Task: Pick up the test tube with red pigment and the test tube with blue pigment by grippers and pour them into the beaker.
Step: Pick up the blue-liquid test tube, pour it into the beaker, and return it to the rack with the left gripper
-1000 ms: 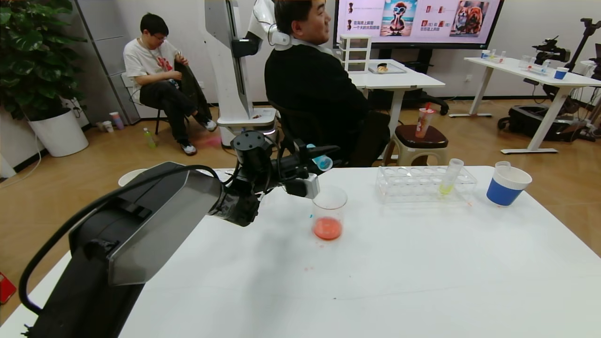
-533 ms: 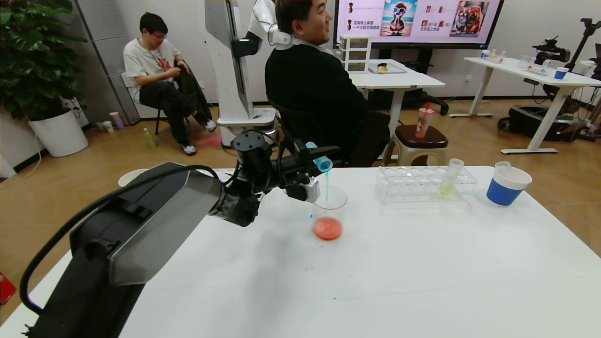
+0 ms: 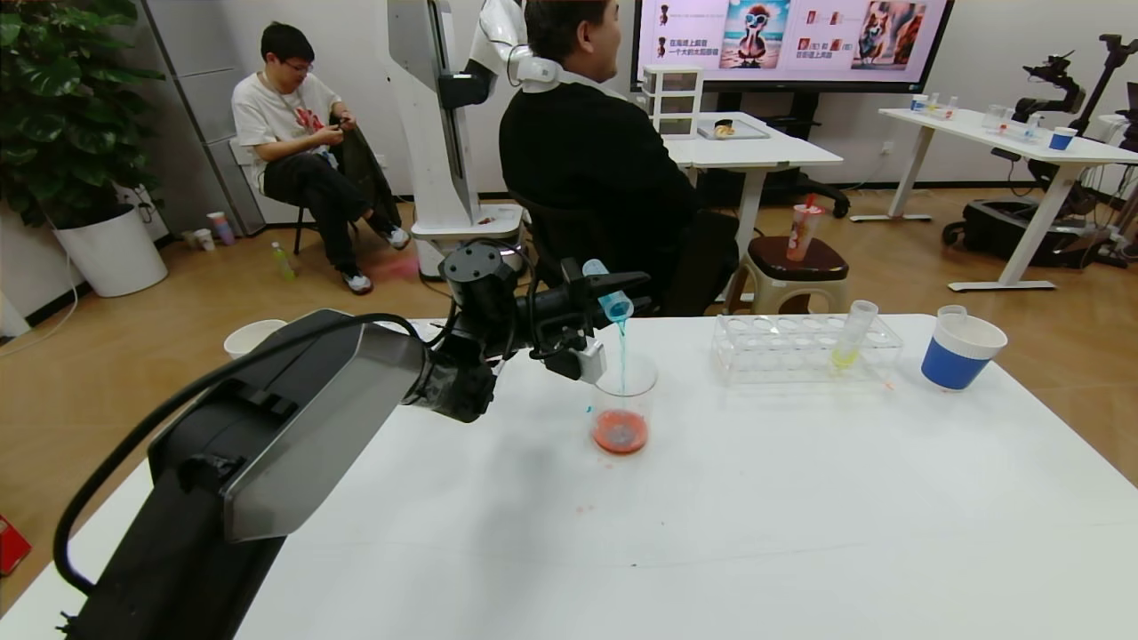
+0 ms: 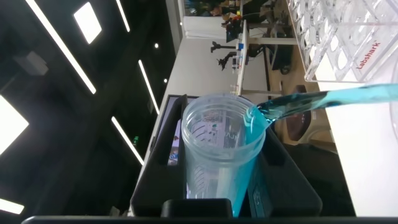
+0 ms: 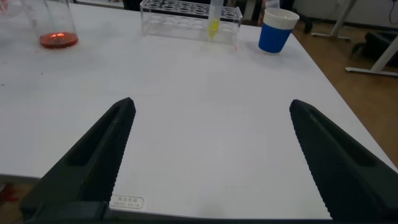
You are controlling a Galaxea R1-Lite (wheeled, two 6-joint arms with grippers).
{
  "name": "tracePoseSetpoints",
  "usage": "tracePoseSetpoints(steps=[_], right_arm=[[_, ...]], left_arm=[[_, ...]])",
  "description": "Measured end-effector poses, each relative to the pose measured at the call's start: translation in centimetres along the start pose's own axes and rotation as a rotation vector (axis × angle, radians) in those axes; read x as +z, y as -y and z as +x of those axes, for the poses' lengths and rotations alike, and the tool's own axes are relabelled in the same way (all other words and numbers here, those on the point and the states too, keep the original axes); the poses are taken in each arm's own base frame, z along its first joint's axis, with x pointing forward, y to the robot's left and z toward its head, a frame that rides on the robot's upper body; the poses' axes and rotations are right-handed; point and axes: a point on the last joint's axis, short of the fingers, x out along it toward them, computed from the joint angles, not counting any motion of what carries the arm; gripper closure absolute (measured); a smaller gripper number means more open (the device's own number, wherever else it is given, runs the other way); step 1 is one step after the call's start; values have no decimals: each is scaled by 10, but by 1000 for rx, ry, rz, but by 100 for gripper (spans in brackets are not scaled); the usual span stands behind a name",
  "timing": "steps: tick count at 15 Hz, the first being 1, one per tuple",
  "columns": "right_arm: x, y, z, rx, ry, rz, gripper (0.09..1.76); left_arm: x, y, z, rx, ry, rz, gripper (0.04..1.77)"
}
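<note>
Beaker [image 3: 622, 404] first, since everything is aimed at it: it stands on my white table [image 3: 756, 516] at about the 11 o'clock of the tabletop's middle, a pool of red-orange liquid in its bottom, and a thin cyan stream drops into its mouth from directly above. Largest thing before me is that table, and my left arm reaches across its 10 o'clock corner. Next down in size is the clear tube rack [image 3: 805, 348], at the beaker's 3 o'clock and well apart from it, holding one tube of yellow-green liquid [image 3: 852, 336] that leans in its slot. At the rack's 3 o'clock stands a blue-and-white paper cup [image 3: 960, 351]. My left gripper [image 3: 594, 293] hangs at the beaker's 12 o'clock, its jaws clamped on the test tube with blue pigment [image 3: 607, 292], which is tipped with its rimmed mouth downward over the beaker; from my left wrist I look straight at that mouth [image 4: 224, 140] with blue running off its lip. My right gripper [image 5: 211, 155] hovers low over the near part of the table, well apart from the glassware, jaws wide apart and holding nothing. A few small reddish spots [image 3: 582, 509] mark the table at the beaker's 7 o'clock.
</note>
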Motion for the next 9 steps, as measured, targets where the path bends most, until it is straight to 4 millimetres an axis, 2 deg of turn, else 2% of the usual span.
tracePoseSetpoints(steps=[9], right_arm=[[0,0,0,0,0,0,12]], left_arm=[[-6,8,-1,0,11,45,128]])
